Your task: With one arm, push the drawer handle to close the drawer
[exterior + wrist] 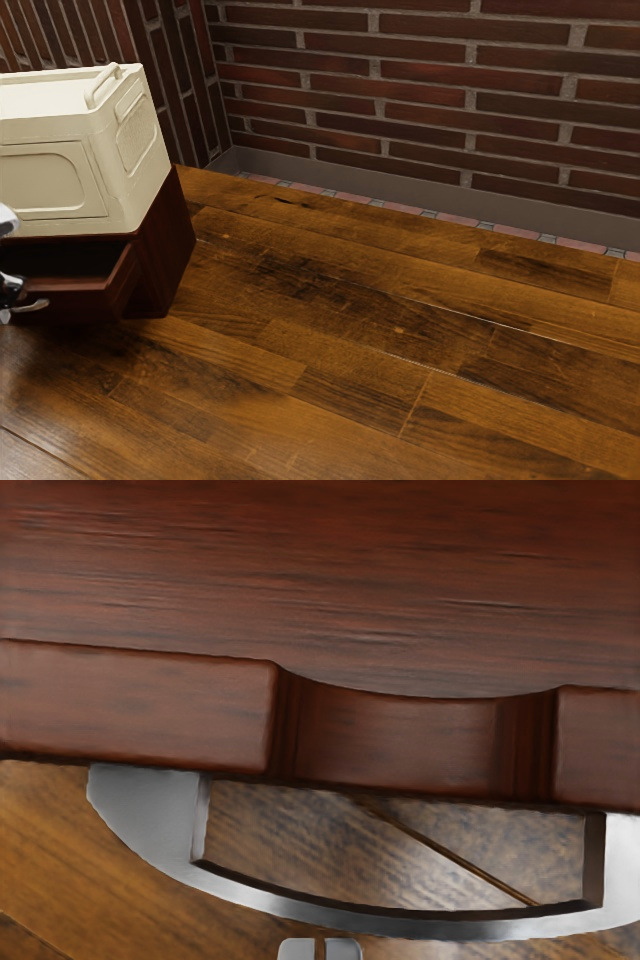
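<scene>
The drawer [62,298] is seen pulled out beyond the front of the dark red-brown wooden cabinet [170,243], with part of its hollow inside exposed. A shallow curved dip is cut into the top edge of the drawer's front, and a curved, silvery metal handle [300,912] is fixed to that front, on the side away from the cabinet.

The end effector [11,288] is placed in front of the cabinet, just by the handle. In the wrist view the end effector [320,948] is seen clenched, with its pale tips side by side, a narrow slit left between them and nothing grasped. Whether the handle is touched cannot be told.

On top of the cabinet a cream box [60,140] is set, its sides marked with raised and recessed panels and its top fitted with a carrying bar [103,86]. The cabinet is stood on a floor [330,330] of glossy brown planks, mottled with darker patches. Beyond the cabinet the room is closed off by dark red brick walls [420,90] with grey mortar, edged below by a grey skirting [420,192] and a strip of small pink and grey tiles [460,220].
</scene>
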